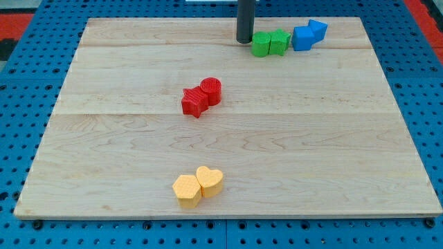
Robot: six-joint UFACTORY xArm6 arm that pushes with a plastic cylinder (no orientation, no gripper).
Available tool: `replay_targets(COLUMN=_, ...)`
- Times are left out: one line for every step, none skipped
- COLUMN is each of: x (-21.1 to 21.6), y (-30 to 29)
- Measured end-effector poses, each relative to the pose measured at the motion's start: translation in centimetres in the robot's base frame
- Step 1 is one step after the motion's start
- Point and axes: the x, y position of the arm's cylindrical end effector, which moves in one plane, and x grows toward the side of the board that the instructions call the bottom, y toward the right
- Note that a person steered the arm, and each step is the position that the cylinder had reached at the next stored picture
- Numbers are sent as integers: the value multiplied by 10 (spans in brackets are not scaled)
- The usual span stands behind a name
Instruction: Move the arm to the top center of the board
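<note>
My tip (243,41) rests on the wooden board (124,173) near the middle of its top edge. It stands just left of two green blocks: one (261,44) nearest the tip and a second (279,41) touching it on the right. A blue cube (302,38) and another blue block (318,30) follow to the right in the same row. The rod's upper part runs out of the view's top.
A red star-shaped block (194,102) and a red cylinder (211,90) touch each other near the board's middle. A yellow hexagonal block (187,189) and a yellow heart (210,180) sit together near the bottom edge. Blue pegboard (21,104) surrounds the board.
</note>
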Motion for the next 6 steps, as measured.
replay_targets(x=-16, y=18)
replay_targets(x=-16, y=14)
replay_targets(x=-16, y=-19)
replay_targets(x=-16, y=-49)
replay_targets(x=-16, y=-50)
replay_targets(x=-16, y=-50)
